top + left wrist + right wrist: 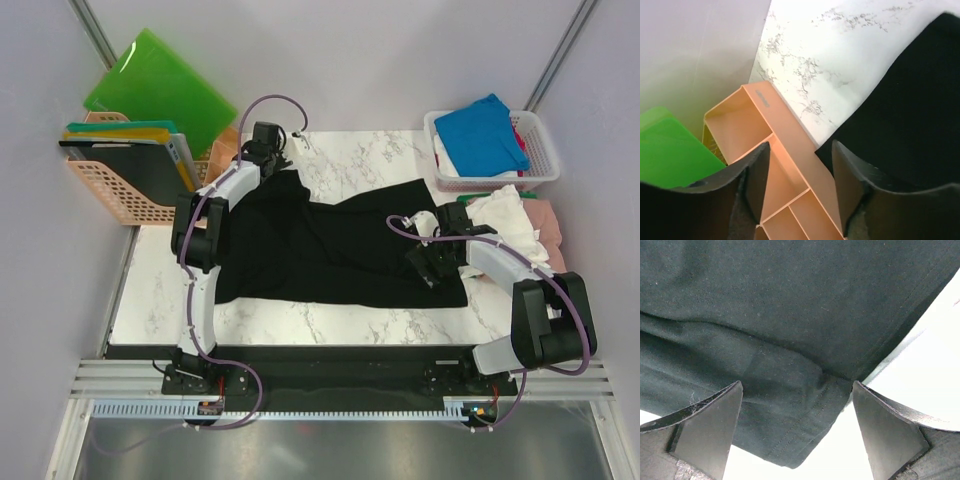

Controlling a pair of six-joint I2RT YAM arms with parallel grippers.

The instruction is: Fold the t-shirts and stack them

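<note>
The black t-shirt lies spread across the middle of the marble tabletop. It is not yet flat: a crease runs across its centre and its upper-right part is bunched toward the white basket. That basket, in the upper right of the overhead frame, holds a blue t-shirt, and a white t-shirt and a pink one sit at the right edge. The step in hand looks like squaring the black shirt before its first fold. The right pincer is released, its jaws wide apart and hanging just over a stitched hem corner in the lower middle of its own view. To do this well it should come straight down and pinch both cloth layers a little inside the seam, not the bare edge, which could slip. The left pincer is also released, with nothing between its jaws, and sits off the shirt's upper-left end above the peach rack. It would need to shift toward the black cloth at the right of its view, keep clear of the rack wall, and then draw the cloth taut against the other grip.
</note>
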